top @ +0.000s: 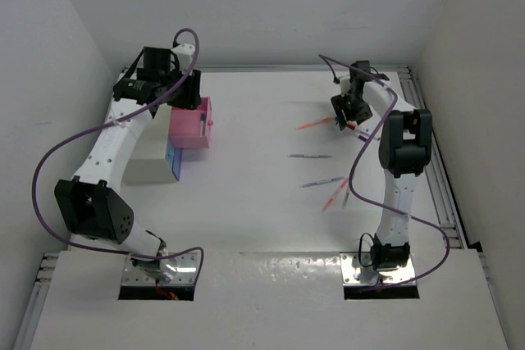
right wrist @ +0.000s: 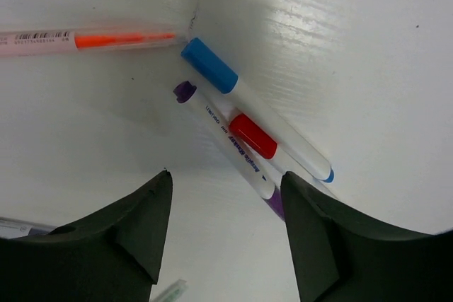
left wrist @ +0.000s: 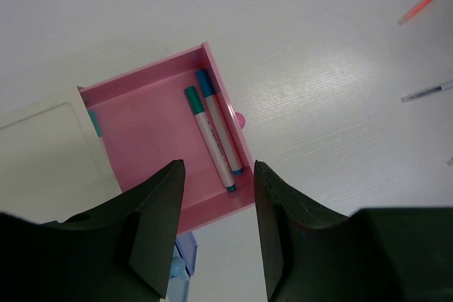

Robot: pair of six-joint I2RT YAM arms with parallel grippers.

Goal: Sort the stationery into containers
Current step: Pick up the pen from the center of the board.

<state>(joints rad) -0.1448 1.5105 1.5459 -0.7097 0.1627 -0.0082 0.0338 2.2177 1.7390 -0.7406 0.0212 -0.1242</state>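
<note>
the left gripper (left wrist: 217, 175) hangs with jaws apart and empty above the pink drawer-box (left wrist: 156, 125). inside it, a green-capped and a blue-capped marker lie side by side along the right wall. a blue drawer-box (left wrist: 185, 249) sits just beside it, next to a white cabinet (left wrist: 42, 146). the right gripper (right wrist: 226, 182), jaws spread and holding nothing, hovers over three markers bunched together on the table (right wrist: 368, 33): a blue-capped marker (right wrist: 265, 114), a red-capped marker (right wrist: 253, 136) and a purple-capped marker (right wrist: 226, 143). an orange pen (right wrist: 92, 39) lies near their caps.
</note>
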